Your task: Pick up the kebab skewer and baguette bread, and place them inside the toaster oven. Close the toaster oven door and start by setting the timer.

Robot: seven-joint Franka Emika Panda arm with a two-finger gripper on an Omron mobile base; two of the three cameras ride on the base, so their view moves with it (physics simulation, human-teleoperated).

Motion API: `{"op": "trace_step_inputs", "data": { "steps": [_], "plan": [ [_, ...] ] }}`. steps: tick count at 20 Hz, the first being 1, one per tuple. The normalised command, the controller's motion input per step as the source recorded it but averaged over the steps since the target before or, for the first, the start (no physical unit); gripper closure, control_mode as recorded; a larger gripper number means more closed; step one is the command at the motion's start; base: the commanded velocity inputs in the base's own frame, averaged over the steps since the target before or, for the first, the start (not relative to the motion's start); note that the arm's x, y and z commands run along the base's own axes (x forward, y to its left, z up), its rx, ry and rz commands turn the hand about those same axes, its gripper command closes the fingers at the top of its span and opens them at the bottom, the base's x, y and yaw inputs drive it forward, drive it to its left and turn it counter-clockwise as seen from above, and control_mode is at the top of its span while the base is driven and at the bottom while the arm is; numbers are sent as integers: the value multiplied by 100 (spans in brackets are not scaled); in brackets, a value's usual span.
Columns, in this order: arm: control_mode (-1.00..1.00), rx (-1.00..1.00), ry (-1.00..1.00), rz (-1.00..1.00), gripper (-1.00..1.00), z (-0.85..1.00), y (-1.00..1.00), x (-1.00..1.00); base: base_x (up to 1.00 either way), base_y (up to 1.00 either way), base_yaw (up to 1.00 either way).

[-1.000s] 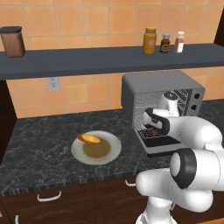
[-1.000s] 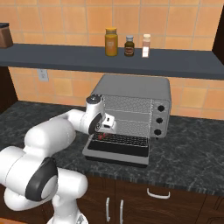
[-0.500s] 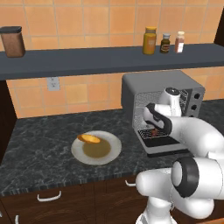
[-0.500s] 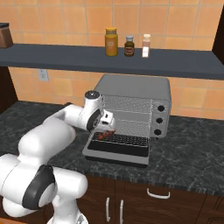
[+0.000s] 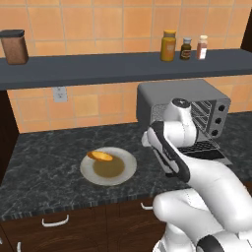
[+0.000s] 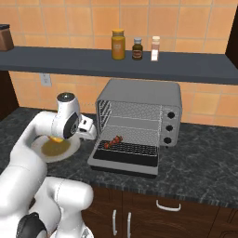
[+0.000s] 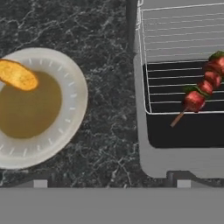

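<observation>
- My left base view sits behind me to the left and looks forward and down over the counter (image 5: 44,172), plate (image 5: 127,173) and toaster oven (image 5: 167,96), at middling range.
- My right base view looks from behind me on the right at the same counter (image 6: 200,162), plate (image 6: 69,151) and oven (image 6: 139,90) (its open front faces this camera).
- My hand view looks straight down, close, at the plate (image 7: 72,118) and the toaster oven door (image 7: 151,157).

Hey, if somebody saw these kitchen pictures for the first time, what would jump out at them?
Probably the toaster oven on the dark counter, its door dropped flat and a kebab skewer lying on the wire rack inside. Left of it, a small golden baguette rests on the rim of a white plate, and the white arm's gripper hangs between plate and oven.
</observation>
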Motion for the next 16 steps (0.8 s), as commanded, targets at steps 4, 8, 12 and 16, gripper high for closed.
{"op": "trace_step_inputs", "data": {
  "steps": [4, 8, 12, 16],
  "plan": [
    [-100, 0, 0, 25, -100, 21, 100, -9, 0, 0, 0],
    [-100, 0, 0, 38, -100, 5, 95, 21, 0, 0, 0],
    [-100, -4, 2, 40, -100, -1, 70, 76, 0, 0, 0],
    [-100, -11, 7, 27, -100, -7, 56, 99, 0, 0, 0]
  ]
}}
